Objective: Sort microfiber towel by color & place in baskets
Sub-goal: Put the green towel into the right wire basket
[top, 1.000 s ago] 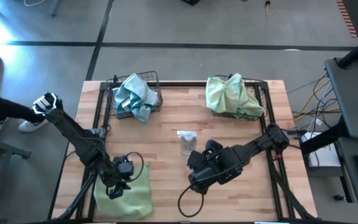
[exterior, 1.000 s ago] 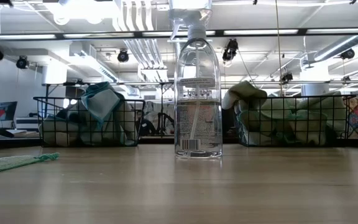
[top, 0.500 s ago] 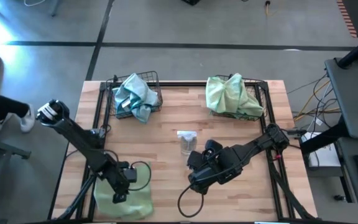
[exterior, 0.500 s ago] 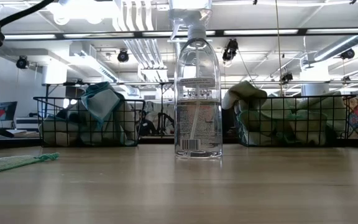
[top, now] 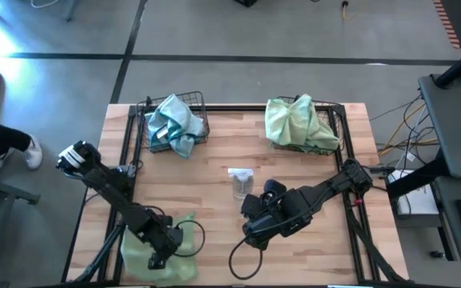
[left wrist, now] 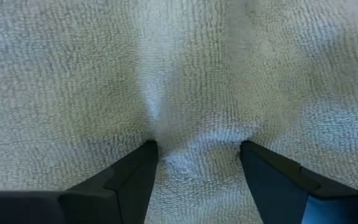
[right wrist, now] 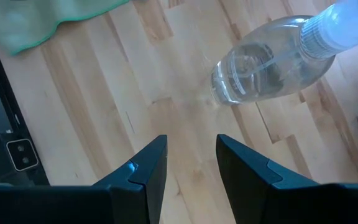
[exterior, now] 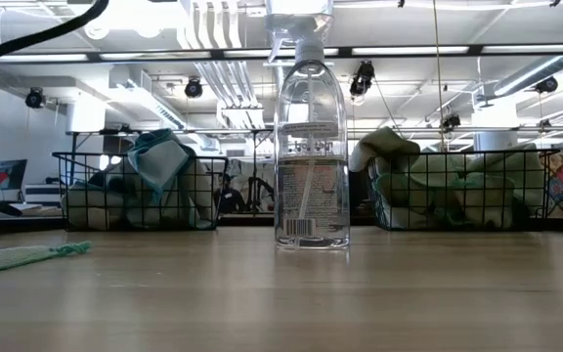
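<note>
The pick-up of the last loose green towel, lying at the worktop's front-left corner, is judged to be in hand. The left pincer is pressed into its pile, fingers parted with a ridge of cloth between them. Closing and lifting toward the far-right basket, already holding green cloths, is called for next. The right pincer is held open above bare worktop near the centre.
</note>
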You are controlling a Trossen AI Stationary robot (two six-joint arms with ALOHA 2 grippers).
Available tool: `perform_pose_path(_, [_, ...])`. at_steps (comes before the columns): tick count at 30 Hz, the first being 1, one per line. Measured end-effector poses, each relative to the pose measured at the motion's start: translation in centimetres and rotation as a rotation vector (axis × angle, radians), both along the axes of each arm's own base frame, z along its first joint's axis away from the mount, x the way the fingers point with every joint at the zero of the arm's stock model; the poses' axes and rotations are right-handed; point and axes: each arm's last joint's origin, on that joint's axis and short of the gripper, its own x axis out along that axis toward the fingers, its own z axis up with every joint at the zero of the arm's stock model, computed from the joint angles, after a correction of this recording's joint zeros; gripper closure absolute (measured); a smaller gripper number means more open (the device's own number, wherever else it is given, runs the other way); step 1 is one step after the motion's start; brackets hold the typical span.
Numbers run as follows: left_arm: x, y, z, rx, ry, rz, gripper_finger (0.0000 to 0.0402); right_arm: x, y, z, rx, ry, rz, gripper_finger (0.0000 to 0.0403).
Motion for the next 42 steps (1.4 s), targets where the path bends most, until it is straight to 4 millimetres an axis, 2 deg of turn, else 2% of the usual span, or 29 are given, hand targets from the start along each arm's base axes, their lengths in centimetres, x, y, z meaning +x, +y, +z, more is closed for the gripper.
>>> perform_pose_path(7, [0.7,-0.7,-0.3,0.071,-0.004,-0.036,0.0180,0.0,0.0,0.0,0.001,0.001,0.000,0.0268])
perform_pose_path(18, [0.8,-0.5,-0.4,0.116,0.008,-0.012,0.0191,0.0,0.0,0.0,0.000,0.002,0.000,0.0268])
perform_pose_path(23, [0.7,-0.5,-0.5,0.127,0.010,-0.009,0.0228,0.0,0.0,0.0,0.000,0.002,0.001,0.0268])
perform_pose_path(36, [0.7,-0.2,-0.4,0.142,0.010,-0.008,0.0363,0.0,0.0,0.0,-0.007,0.005,0.015,0.0268])
perform_pose_path(42, [1.0,1.2,0.8,0.133,0.022,0.027,0.0398,0.0,0.0,0.0,-0.019,0.010,0.046,0.0268])
